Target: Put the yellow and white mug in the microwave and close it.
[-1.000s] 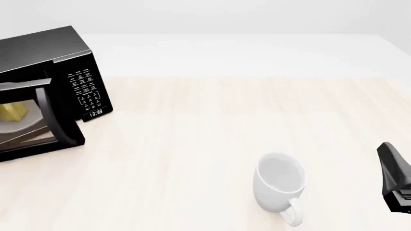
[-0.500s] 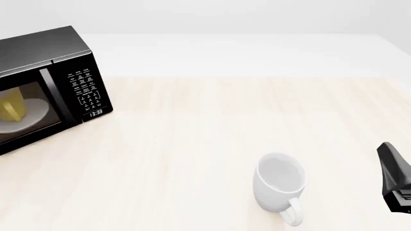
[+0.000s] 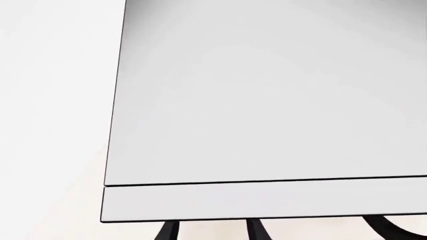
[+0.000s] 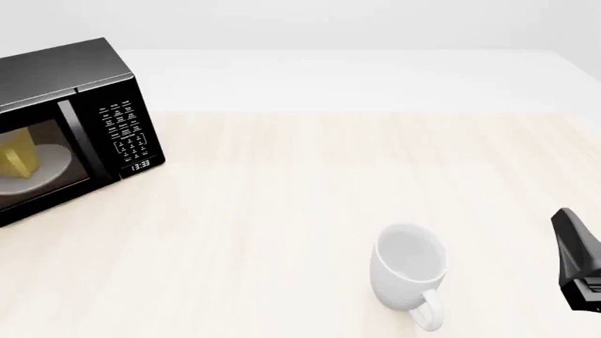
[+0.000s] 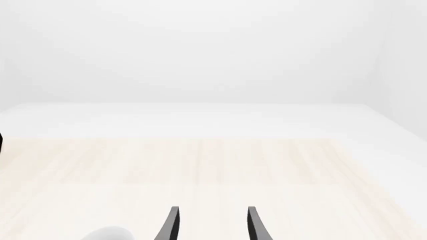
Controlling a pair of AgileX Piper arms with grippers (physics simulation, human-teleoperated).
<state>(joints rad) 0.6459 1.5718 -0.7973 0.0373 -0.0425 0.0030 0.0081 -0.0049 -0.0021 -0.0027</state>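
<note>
The yellow and white mug (image 4: 17,160) sits at far left, inside the microwave (image 4: 70,120), on the white turntable plate (image 4: 49,169) and seen through the door glass. The door looks flush with the black front, its edge meeting the keypad panel (image 4: 127,134) with no gap showing, so both parts of the task appear done.

The left gripper (image 3: 208,231) is out of the front view. In its wrist view a pale flat panel edged in black fills the frame, probably a face of the microwave seen close up, though I cannot be sure. Only the finger tips show, with space between them and nothing held, so the jaws stand apart.

What remains, in my judgement, is to draw that arm straight back from the microwave without nudging the door or the box.

Toward the right of the table (image 4: 310,176) stands the white mug (image 4: 409,269), no part of the task. Beyond it, at the right edge, the right gripper (image 5: 211,225) holds nothing, its jaws apart over bare table, and should leave that mug alone.
</note>
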